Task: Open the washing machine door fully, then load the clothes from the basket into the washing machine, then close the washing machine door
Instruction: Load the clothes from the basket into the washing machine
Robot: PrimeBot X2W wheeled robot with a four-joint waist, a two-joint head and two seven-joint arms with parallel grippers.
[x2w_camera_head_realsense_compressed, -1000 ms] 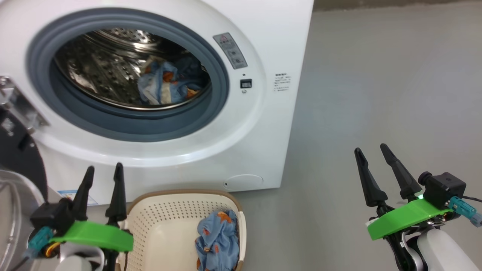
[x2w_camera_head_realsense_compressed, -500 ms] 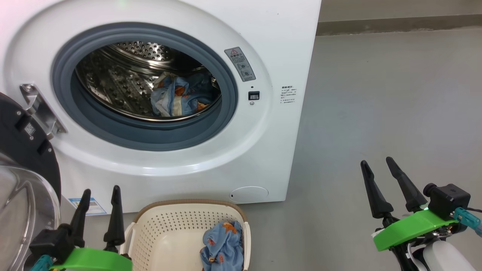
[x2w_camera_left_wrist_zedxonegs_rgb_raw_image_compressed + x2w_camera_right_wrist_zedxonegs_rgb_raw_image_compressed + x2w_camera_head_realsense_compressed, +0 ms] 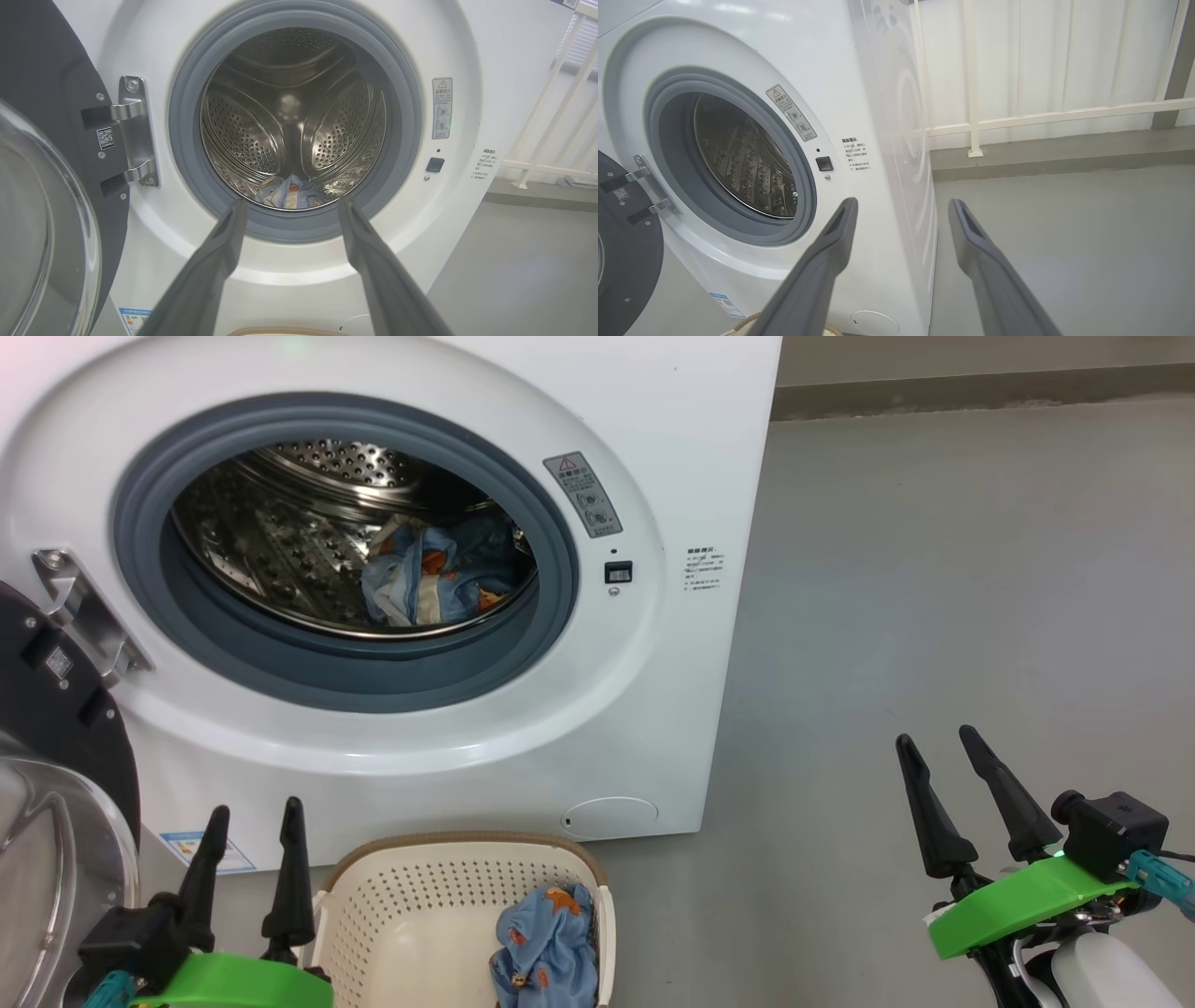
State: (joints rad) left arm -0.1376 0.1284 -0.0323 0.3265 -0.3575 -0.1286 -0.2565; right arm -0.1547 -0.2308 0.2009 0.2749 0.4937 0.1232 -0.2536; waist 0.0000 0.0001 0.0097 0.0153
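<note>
Grey floor (image 3: 934,569), perforated steel drum (image 3: 280,541), crumpled clothes (image 3: 546,957) in holed basket (image 3: 392,915), left gripper (image 3: 258,805) and right gripper (image 3: 934,735) splayed empty

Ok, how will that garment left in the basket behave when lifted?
Likely floppy: the garment lies crumpled in folds, so it should sag and trail. Probably light; the thin perforated basket may shift if fabric snags.

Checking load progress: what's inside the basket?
In the basket, one blue bear-print garment lies against the right wall; anything beneath it is hidden; the near end is cut off.
</note>
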